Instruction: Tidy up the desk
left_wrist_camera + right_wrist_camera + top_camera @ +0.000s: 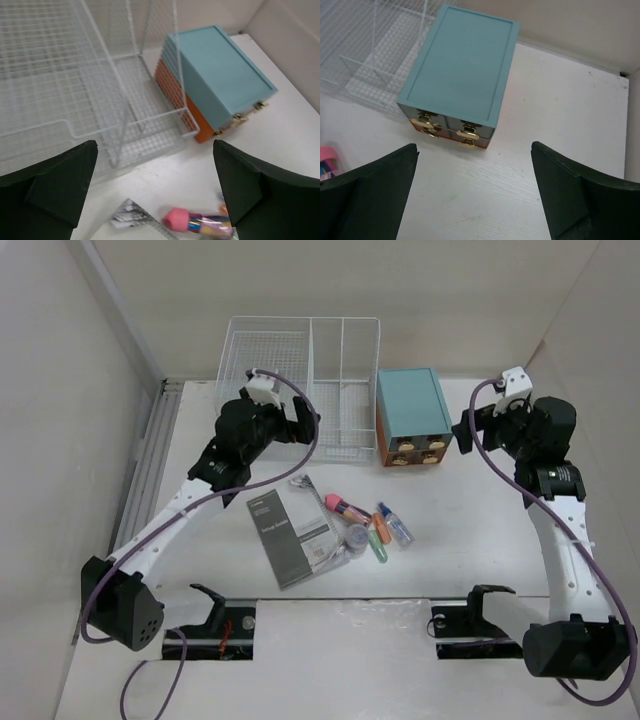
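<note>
Overhead view: the black left arm point(240, 440) covers the near-left corner of the white wire-mesh basket point(345, 360). Print on the dark grey booklet point(292, 538) is too small to read. The small coloured tubes and bottles point(368, 525) beside it overlap, kinds indeterminate. Left wrist view: the basket runs off the top and left edges, a pink-capped tube point(197, 221) is cut by the bottom edge, and the black fingers point(55, 185) of the left gripper point(154, 145) are cropped below. Right wrist view: a pink object point(326, 161) is clipped at the left edge, and the right gripper point(473, 146) is likewise cropped below.
</note>
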